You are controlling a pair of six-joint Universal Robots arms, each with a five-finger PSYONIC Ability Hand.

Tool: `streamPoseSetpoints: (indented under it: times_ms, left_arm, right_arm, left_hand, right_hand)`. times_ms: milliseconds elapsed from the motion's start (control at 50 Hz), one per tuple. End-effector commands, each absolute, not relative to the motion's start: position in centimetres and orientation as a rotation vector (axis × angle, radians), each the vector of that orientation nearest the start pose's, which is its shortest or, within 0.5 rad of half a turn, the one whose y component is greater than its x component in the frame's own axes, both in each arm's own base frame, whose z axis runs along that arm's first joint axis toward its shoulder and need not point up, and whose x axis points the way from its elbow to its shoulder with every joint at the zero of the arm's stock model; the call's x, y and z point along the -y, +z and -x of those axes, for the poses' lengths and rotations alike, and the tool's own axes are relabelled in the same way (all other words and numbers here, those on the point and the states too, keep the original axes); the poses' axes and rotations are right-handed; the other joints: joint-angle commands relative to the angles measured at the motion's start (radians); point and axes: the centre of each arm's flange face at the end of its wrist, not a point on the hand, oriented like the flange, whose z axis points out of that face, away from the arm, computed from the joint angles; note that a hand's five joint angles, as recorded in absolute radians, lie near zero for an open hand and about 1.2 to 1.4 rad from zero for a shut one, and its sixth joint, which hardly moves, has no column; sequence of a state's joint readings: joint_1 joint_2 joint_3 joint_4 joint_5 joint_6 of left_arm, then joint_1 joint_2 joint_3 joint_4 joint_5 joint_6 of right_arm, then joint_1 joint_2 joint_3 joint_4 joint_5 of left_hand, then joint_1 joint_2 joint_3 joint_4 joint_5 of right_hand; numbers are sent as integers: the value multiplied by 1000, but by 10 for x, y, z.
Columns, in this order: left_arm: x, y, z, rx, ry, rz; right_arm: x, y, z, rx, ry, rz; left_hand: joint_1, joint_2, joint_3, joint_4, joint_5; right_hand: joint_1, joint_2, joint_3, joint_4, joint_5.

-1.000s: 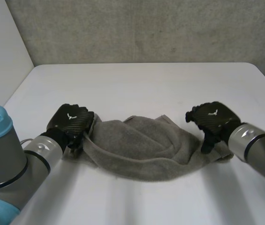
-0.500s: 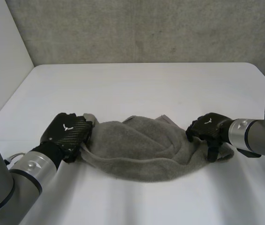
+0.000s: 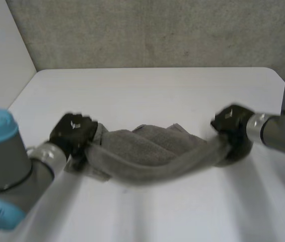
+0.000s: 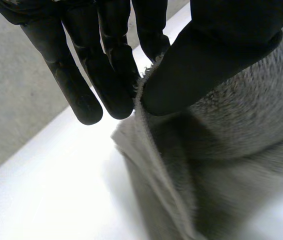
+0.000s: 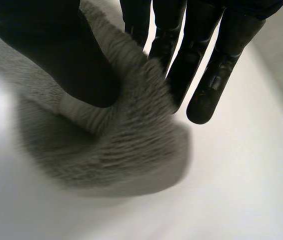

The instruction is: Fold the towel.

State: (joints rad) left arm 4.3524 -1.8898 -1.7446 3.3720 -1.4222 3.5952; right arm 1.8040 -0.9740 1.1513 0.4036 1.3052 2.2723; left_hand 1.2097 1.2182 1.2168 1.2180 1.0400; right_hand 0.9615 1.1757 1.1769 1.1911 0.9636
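A white tabletop (image 3: 157, 91) meets a grey concrete wall (image 3: 147, 30). The grey towel (image 3: 142, 151) lies bunched across its near middle, strung between both hands. The left hand (image 3: 73, 132) pinches the towel's left end between thumb (image 4: 216, 55) and fingers (image 4: 81, 85). The right hand (image 3: 231, 121) pinches the right end likewise.

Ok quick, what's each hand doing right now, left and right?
Left hand: shut on the towel, pinching its edge between thumb and fingers.
Right hand: shut on the towel, pinching its other end the same way.
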Motion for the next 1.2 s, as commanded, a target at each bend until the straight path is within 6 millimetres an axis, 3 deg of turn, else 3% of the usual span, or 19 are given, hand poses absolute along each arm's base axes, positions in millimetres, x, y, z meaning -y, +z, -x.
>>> streamPoseSetpoints:
  times_ms: [20,40,60,100,120,160,280,340,380,440,480,500,540,620,700,820,940,1080,1200]
  left_arm:
    - [330,248,267,-1854,-2203,-1074]
    - [346,283,271,-1710,-2305,-1019]
    - [347,283,271,-1709,-2305,-1019]
    - [371,372,279,-1358,-2575,-829]
    - [371,372,279,-1356,-2577,-828]
    - [375,418,278,-1188,-2735,-696]
    - [379,428,272,-1193,-2829,-609]
    - [384,406,270,-1309,-2796,-627]
    - [383,365,270,-1474,-2707,-695]
    - [381,341,270,-1555,-2656,-730]
    - [374,302,269,-1701,-2569,-789]
    - [374,302,269,-1701,-2568,-789]
    - [362,254,266,-1868,-2450,-850]
    - [347,210,261,-1997,-2348,-913]
    - [327,156,252,-2133,-2214,-980]
    - [309,128,241,-2209,-2066,-1036]
    - [283,126,232,-2216,-1962,-1107]
    - [275,130,230,-2213,-1952,-1117]
    - [277,126,228,-2224,-1940,-1114]
  right_arm:
    - [385,298,-254,-1841,-2450,1283]
    - [385,298,-254,-1840,-2452,1282]
    - [391,323,-253,-1703,-2639,1160]
    - [394,347,-251,-1570,-2809,1039]
    - [395,367,-248,-1447,-2938,925]
    - [393,381,-245,-1357,-3026,836]
    - [387,382,-242,-1371,-3035,798]
    - [389,363,-238,-1469,-2975,840]
    - [388,351,-239,-1511,-2927,869]
    - [386,326,-242,-1566,-2817,945]
    - [384,311,-243,-1592,-2752,993]
    - [381,293,-245,-1628,-2675,1048]
    - [378,270,-245,-1689,-2586,1092]
    - [364,204,-240,-1902,-2302,1196]
    - [349,172,-236,-2020,-2142,1257]
    - [317,147,-229,-2134,-1930,1464]
    - [293,155,-213,-2223,-1804,1492]
    - [281,157,-204,-2234,-1778,1467]
    - [284,152,-193,-2265,-1756,1421]
  left_hand:
    - [187,178,179,178,182]
    - [187,178,179,178,182]
    - [187,178,179,178,182]
    - [187,178,179,178,182]
    - [187,178,179,178,182]
    - [187,178,179,178,182]
    - [187,178,179,178,182]
    - [187,178,179,178,182]
    - [187,178,179,178,182]
    - [187,178,179,178,182]
    - [187,178,179,178,182]
    - [187,178,179,178,182]
    - [187,178,179,178,182]
    - [187,178,179,178,182]
    - [187,178,179,178,182]
    - [187,178,179,178,182]
    - [187,178,179,178,182]
    - [-394,-402,-401,-402,-398]
    - [-406,-415,-413,-414,-411]
  right_hand:
    - [435,221,219,205,258]
    - [435,221,219,205,258]
    - [435,221,219,205,258]
    - [435,221,219,205,258]
    - [435,221,219,205,258]
    - [435,221,219,205,258]
    - [435,221,219,205,258]
    - [435,221,219,205,258]
    - [435,221,219,205,258]
    - [435,221,219,205,258]
    - [435,221,219,205,258]
    - [435,221,219,205,258]
    - [435,221,219,205,258]
    - [435,221,219,205,258]
    - [435,221,219,205,258]
    - [435,221,219,205,258]
    - [435,221,219,205,258]
    - [435,221,219,205,258]
    - [435,221,219,205,258]
